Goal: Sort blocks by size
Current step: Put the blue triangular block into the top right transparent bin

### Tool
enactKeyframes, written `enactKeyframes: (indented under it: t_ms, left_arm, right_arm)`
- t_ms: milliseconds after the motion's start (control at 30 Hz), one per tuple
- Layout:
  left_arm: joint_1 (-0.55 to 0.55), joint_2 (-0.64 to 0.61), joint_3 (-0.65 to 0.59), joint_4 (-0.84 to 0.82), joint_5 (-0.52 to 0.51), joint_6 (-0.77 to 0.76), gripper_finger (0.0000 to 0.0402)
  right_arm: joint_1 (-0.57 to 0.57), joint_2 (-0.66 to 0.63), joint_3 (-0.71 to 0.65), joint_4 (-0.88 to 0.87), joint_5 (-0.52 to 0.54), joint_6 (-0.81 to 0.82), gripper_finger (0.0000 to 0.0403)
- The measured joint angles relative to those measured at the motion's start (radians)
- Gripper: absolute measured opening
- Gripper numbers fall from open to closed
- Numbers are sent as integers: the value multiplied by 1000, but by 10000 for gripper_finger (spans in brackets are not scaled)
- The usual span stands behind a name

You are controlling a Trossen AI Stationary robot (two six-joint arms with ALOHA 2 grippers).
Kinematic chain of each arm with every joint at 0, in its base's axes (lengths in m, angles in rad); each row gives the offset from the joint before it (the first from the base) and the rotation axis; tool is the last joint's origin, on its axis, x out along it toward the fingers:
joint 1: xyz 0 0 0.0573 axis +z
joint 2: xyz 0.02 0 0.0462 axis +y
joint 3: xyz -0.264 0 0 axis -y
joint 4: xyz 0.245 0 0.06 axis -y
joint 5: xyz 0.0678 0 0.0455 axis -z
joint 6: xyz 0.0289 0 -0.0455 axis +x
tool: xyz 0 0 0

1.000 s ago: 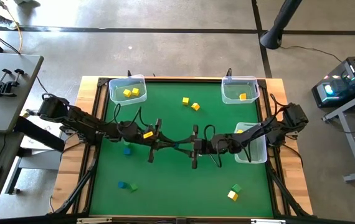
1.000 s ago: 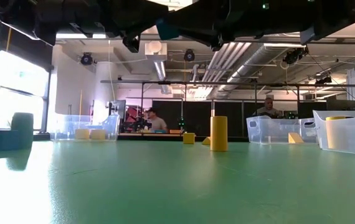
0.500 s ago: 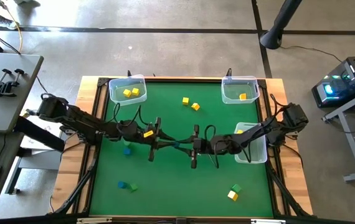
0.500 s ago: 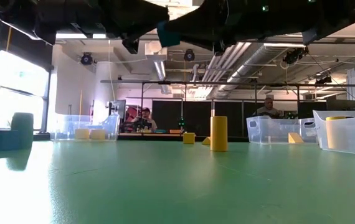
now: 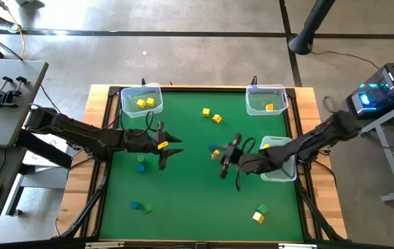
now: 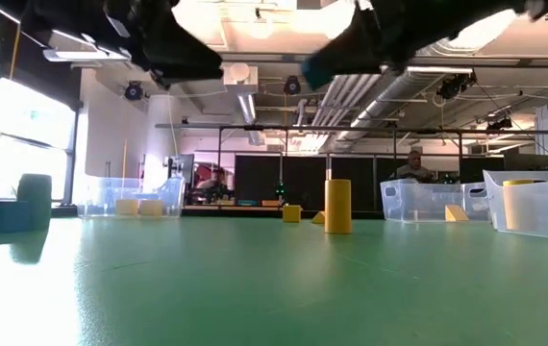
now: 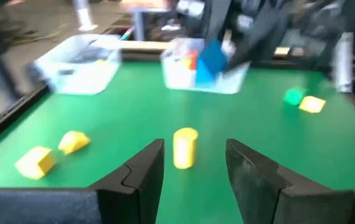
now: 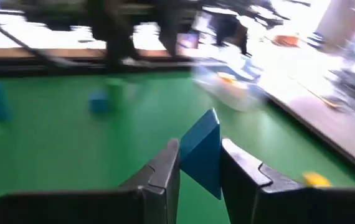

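The right gripper (image 8: 199, 165) has its fingers closed on a small blue block (image 8: 202, 152), above mid-worktop (image 5: 197, 200). The left gripper (image 7: 193, 168) has its fingers apart and empty, a yellow cylinder block (image 7: 184, 147) just ahead. A few yellow blocks sit in clear plastic bins (image 5: 266, 99); most remain loose.

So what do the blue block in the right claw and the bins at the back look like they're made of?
The blue block in the right claw looks like solid painted wood or hard plastic: flat matte faces, crisp edges, even colour. I can't tell which. The bins look like thin clear plastic: the blocks inside show through the walls, and the rims catch a pale sheen.
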Motion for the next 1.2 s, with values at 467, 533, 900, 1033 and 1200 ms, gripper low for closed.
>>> enactKeyframes:
  t_ms: [467,533,900,1033,1200]
  left_arm:
    - [-6,87,-1,-5,-72,-1,152]
    - [-5,104,-1,1,-73,-1,152]
    - [-6,128,-1,41,-74,-9,152]
    - [-6,128,-1,42,-74,-9,152]
    - [-6,128,-1,42,-74,-9,152]
  right_arm:
    - [-767,-353,1,-961,-264,335,89]
    - [-872,-336,1,-933,-336,261,91]
    - [-1174,-217,1,-831,-613,105,87]
    - [-1200,-169,1,-827,-630,95,87]
    - [-1210,-108,1,-815,-630,93,88]
